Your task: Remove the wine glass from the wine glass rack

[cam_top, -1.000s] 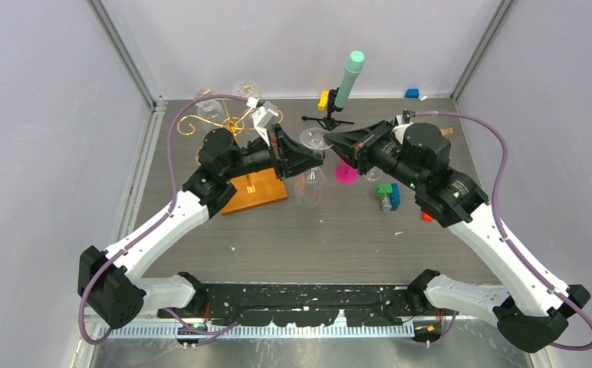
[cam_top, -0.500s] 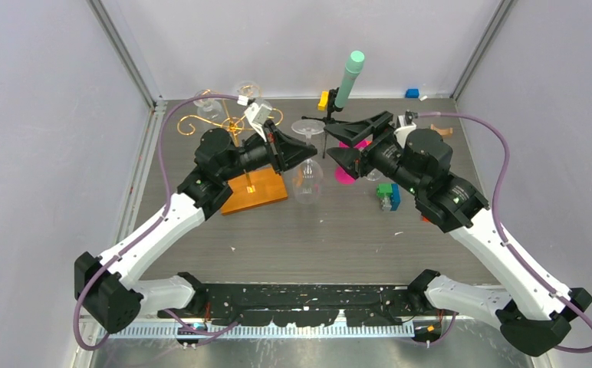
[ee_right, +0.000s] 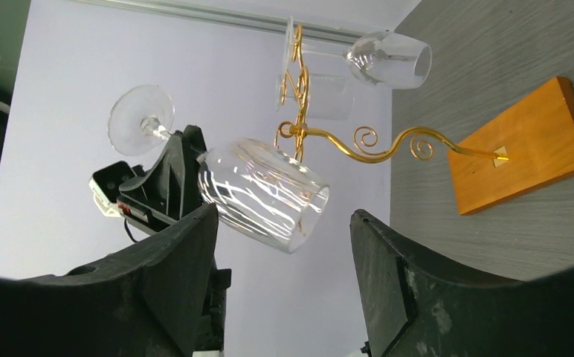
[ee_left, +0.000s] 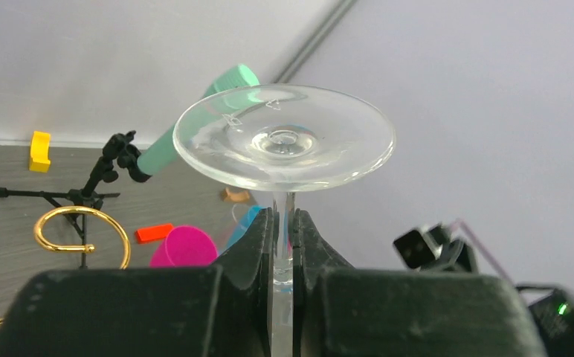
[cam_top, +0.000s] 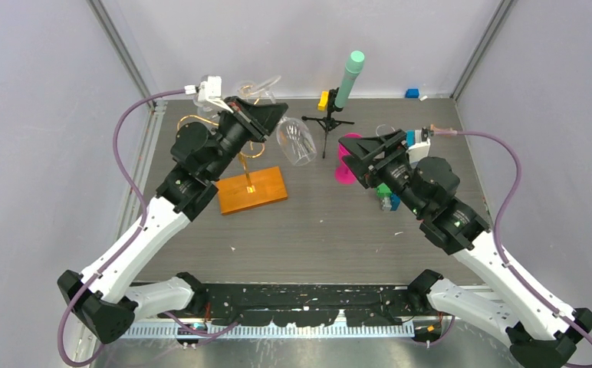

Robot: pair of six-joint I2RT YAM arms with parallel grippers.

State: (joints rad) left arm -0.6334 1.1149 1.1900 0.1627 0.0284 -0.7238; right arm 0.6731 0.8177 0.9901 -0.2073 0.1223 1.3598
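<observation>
A clear wine glass point(cam_top: 295, 142) hangs tilted in the air, bowl toward the table, with my left gripper point(cam_top: 275, 115) shut on its stem. In the left wrist view the fingers point(ee_left: 258, 238) clamp the stem below the round foot point(ee_left: 284, 137). The wine glass rack stands beside it, back left: gold scroll arms point(ee_right: 343, 145) on an orange-brown wooden base point(cam_top: 253, 190). The left arm partly hides the scrolls from above. My right gripper point(cam_top: 358, 153) is open to the right of the glass, apart from it; the bowl point(ee_right: 265, 193) lies beyond its spread fingers.
Another glass point(ee_right: 388, 59) hangs on the rack. A black tripod with a mint-green cylinder point(cam_top: 346, 80) stands at the back centre. A magenta cup point(cam_top: 346, 165) and green and blue blocks point(cam_top: 387, 195) sit below the right gripper. A yellow block point(cam_top: 323, 100) lies near the tripod.
The right gripper opened, let go of the glass and drew back to the right. The left gripper, shut on the stem, carried the glass up and back to the left.
</observation>
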